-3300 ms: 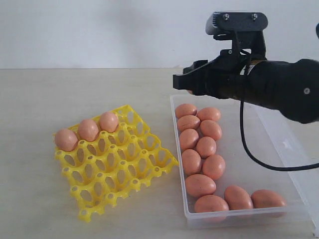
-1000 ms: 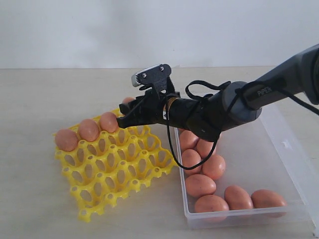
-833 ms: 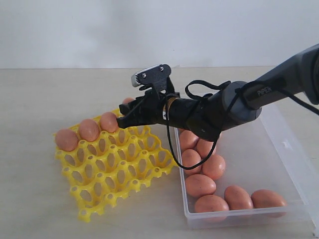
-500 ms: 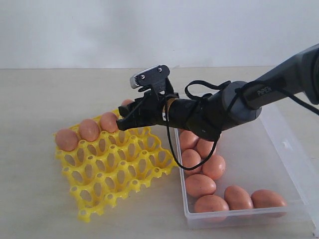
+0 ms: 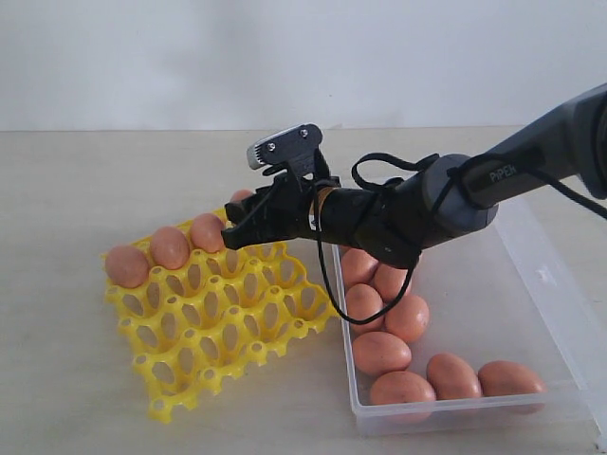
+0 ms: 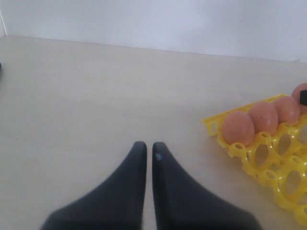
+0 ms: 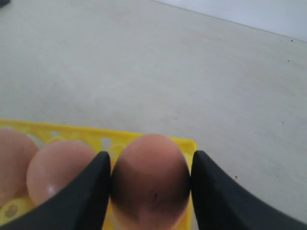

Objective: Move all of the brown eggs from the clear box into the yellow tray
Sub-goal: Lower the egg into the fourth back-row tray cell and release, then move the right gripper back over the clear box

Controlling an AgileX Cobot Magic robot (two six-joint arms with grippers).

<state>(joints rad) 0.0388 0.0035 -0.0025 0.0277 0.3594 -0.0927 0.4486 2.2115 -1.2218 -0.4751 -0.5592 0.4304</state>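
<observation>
surface: pale beige table [image 5: 95,180] | backdrop: plain white wall [image 5: 190,57] along table's far edge

White lettering on the right arm [image 5: 455,204] reads "PiPER"

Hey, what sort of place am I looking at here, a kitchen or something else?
Most likely a robot test bench rather than a kitchen: a bare pale table against a plain white wall, a black robot arm, and just a yellow tray and a clear box of brown eggs laid out.
</observation>
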